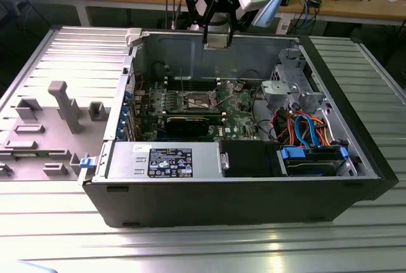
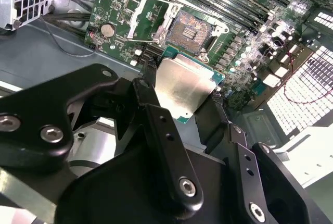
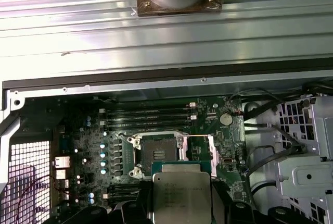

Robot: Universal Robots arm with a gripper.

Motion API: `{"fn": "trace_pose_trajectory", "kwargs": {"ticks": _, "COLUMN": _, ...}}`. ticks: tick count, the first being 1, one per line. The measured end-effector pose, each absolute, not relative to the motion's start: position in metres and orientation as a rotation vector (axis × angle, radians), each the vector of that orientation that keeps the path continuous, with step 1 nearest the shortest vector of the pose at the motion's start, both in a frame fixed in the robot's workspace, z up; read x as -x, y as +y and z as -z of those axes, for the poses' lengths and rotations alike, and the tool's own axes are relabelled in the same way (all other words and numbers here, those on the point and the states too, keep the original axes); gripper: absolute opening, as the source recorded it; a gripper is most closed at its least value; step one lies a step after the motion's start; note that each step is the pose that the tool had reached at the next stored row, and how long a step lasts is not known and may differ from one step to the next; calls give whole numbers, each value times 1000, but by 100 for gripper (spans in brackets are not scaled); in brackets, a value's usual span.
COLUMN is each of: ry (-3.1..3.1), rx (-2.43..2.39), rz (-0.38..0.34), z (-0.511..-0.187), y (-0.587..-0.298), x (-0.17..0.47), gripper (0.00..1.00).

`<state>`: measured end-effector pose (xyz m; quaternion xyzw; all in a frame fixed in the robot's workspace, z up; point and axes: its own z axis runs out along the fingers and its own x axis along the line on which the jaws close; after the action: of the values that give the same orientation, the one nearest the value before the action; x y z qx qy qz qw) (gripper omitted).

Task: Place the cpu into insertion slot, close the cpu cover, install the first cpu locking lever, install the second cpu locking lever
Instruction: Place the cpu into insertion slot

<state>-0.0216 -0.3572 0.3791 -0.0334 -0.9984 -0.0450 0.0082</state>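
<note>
My gripper hangs above the open computer case, over the back part of the green board. It is shut on the cpu, a flat square chip with a silver top, held by two opposite edges between the black fingers. In the first wrist view the cpu sits just short of the insertion slot, well above the board. The insertion slot lies bare with its dark pin field showing. The cpu cover stands swung open beside it, as a silver frame.
Long black memory slots run beside the socket. A drive cage and coloured cables fill the case on the exterior view's right. The power supply lies along the front wall. A grey fixture plate sits outside on the exterior view's left.
</note>
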Motion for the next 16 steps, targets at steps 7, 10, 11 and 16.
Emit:
{"fn": "trace_pose_trajectory", "kwargs": {"ticks": 7, "ry": -3120, "rx": 107, "rz": 141, "z": -379, "y": -357, "x": 25, "gripper": 54}}
{"fn": "trace_pose_trajectory", "kwargs": {"ticks": 10, "ry": -3120, "rx": 145, "rz": 141, "z": -379, "y": -357, "x": 26, "gripper": 54}}
{"fn": "trace_pose_trajectory", "kwargs": {"ticks": 11, "ry": -3119, "rx": 163, "rz": 141, "z": -379, "y": -357, "x": 26, "gripper": 54}}
{"fn": "trace_pose_trajectory", "kwargs": {"ticks": 16, "ry": -3117, "rx": 234, "rz": 142, "z": -378, "y": -357, "x": 26, "gripper": 54}}
